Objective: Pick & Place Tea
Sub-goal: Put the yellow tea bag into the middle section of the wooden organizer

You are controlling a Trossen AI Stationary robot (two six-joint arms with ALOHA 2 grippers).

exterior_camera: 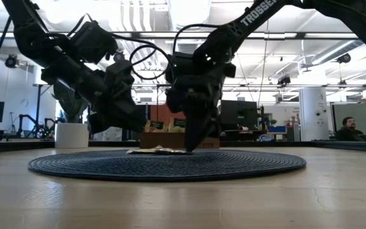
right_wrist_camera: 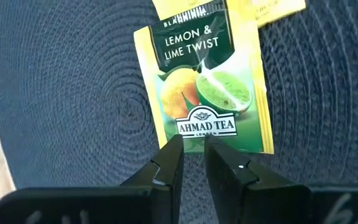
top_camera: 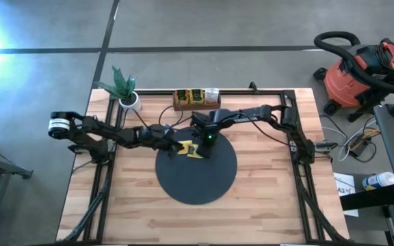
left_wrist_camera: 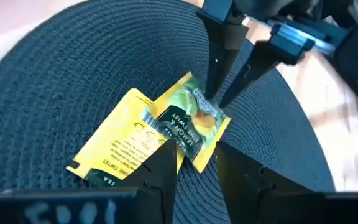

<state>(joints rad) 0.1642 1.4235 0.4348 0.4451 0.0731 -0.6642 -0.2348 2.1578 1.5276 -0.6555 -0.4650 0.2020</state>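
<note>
Two tea packets lay overlapped near the rear-left part of the black round mat (top_camera: 197,171): a green-and-yellow lemon & lime twist packet (right_wrist_camera: 207,87) on top of a plain yellow packet (left_wrist_camera: 120,140). Right gripper (right_wrist_camera: 192,155) pointed down at the printed packet's lower edge, fingers narrowly parted with only a slim gap, tips at the packet edge; grip on it not confirmable. Left gripper (left_wrist_camera: 191,165) hovered above the same pair from the opposite side, fingers spread a little, tips in the air, nothing between them. In the low view both packets lay flat on the mat. Wooden tray (top_camera: 195,99) stood at the table's (top_camera: 265,212) rear edge, potted plant (top_camera: 125,87) at rear-left corner.
</note>
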